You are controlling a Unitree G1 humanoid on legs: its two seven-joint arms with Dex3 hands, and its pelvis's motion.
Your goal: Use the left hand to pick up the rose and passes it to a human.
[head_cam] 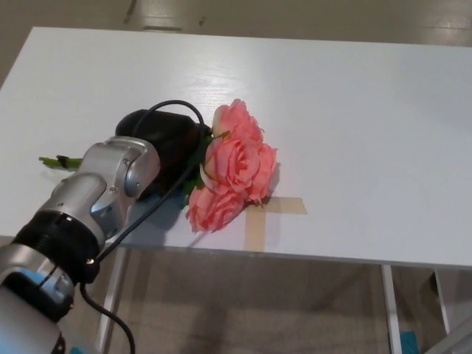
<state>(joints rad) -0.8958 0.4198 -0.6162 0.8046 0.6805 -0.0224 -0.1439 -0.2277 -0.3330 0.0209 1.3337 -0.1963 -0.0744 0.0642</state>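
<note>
A bunch of pink roses (232,166) lies on the white table (354,110) near its front edge, blooms pointing right. Its green stem end (60,161) sticks out to the left behind my forearm. My left hand (164,144) is black and sits over the stem just left of the blooms, touching them. The silver wrist hides the fingers, so whether they are closed on the stem cannot be made out. My right hand does not show.
A cross of tan tape (269,210) marks the table just below and right of the blooms. The table's front edge (332,259) runs close under the roses, with floor and a white table leg (392,310) beyond it.
</note>
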